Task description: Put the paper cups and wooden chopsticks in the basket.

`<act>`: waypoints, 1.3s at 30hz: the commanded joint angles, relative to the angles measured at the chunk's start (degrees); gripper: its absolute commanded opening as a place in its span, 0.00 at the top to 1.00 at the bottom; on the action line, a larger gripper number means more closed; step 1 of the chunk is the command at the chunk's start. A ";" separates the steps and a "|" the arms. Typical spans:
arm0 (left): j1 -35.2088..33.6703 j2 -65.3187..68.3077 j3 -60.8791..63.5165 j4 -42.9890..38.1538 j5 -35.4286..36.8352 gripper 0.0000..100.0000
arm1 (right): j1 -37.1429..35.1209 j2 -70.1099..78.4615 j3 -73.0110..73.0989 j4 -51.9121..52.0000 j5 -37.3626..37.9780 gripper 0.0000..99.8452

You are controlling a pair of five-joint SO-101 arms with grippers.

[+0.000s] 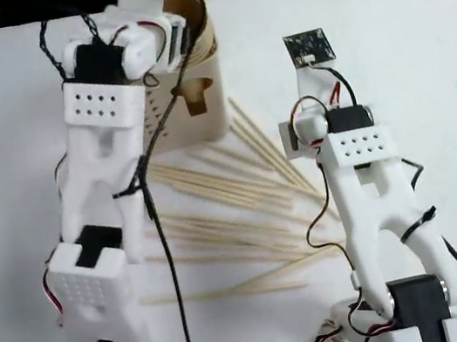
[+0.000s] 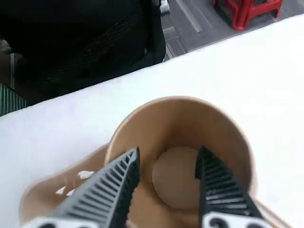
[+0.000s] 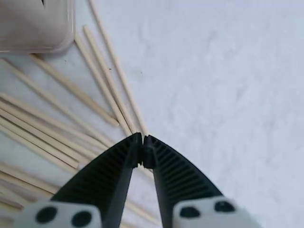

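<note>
My right end effector (image 3: 142,147), tips together, hangs over pale wooden chopsticks (image 3: 105,88) running lengthwise ahead (left end effector (image 2: 168,152) apart above the brown paper cup (image 2: 180,118)).

Matt brown paper cup (image 2: 183,121), bare pale-wood chopsticks (image 1: 221,230), smooth cream plastic basket (image 1: 203,127), ribbed black plastic fingers (image 3: 109,178), matt white table (image 3: 228,71).

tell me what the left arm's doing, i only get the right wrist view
Observer: The left gripper hangs open over a paper cup, fingertips at its mouth.
Operator: cup in the basket yet
Observer: Seemingly: the high view shows its rim at the top of the basket.
Operator: any chopsticks in there
Observer: None that I can see; the chopsticks lie scattered on the table between the arms.
</note>
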 commanded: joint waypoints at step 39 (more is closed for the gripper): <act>-14.02 -49.80 13.63 27.08 -2.73 0.80 | 0.31 -12.26 -1.76 8.40 16.53 0.88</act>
